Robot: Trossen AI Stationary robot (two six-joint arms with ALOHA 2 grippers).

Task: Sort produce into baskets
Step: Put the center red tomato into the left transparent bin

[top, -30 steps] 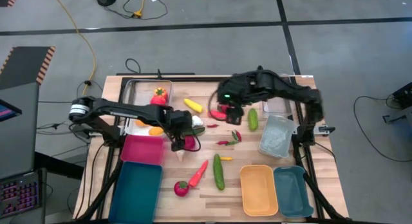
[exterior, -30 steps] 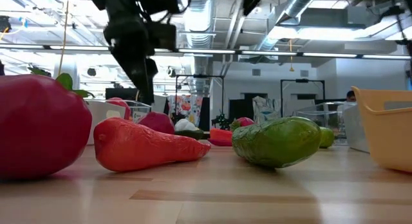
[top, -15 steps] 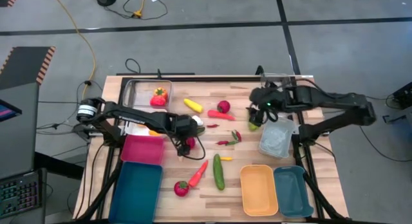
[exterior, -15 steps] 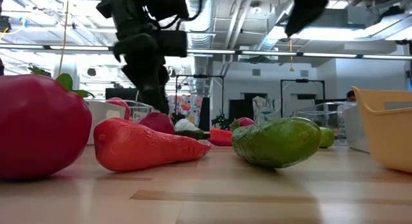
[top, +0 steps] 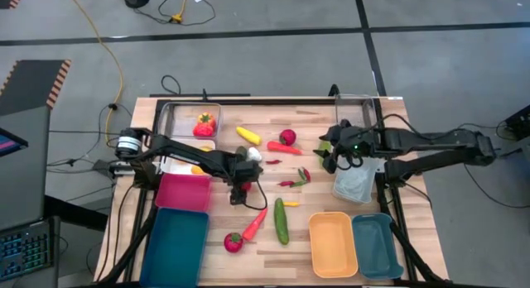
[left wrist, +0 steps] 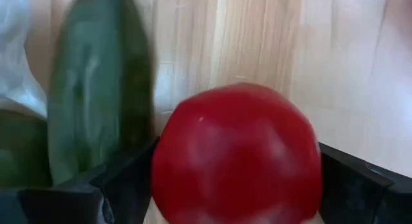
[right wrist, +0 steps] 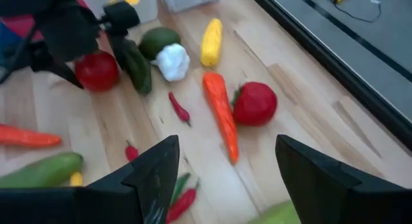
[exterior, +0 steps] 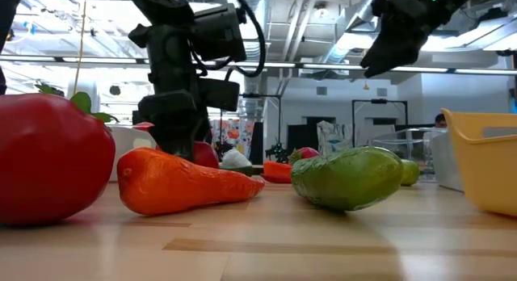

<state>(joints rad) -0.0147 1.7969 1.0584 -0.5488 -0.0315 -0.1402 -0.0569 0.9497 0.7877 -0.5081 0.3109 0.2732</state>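
**Left gripper straddles a red tomato at the table's centre**

Seen from above, the left gripper (top: 242, 187) is down at mid-table, just beside the pink-red basket (top: 183, 192). Its wrist camera shows a red tomato (left wrist: 237, 153) between the spread dark fingers (left wrist: 122, 185); whether they press on it cannot be told. A green cucumber (left wrist: 96, 89) lies alongside. The right gripper (top: 334, 156) hangs unclenched and empty above the table near a clear basket (top: 356, 176). More produce lies scattered across the wood, including a carrot (top: 254, 223)

eight baskets (top: 334, 242), two carrots (top: 255, 224), two cucumbers (top: 281, 221), one garlic (right wrist: 172, 61), one squash (top: 248, 136).
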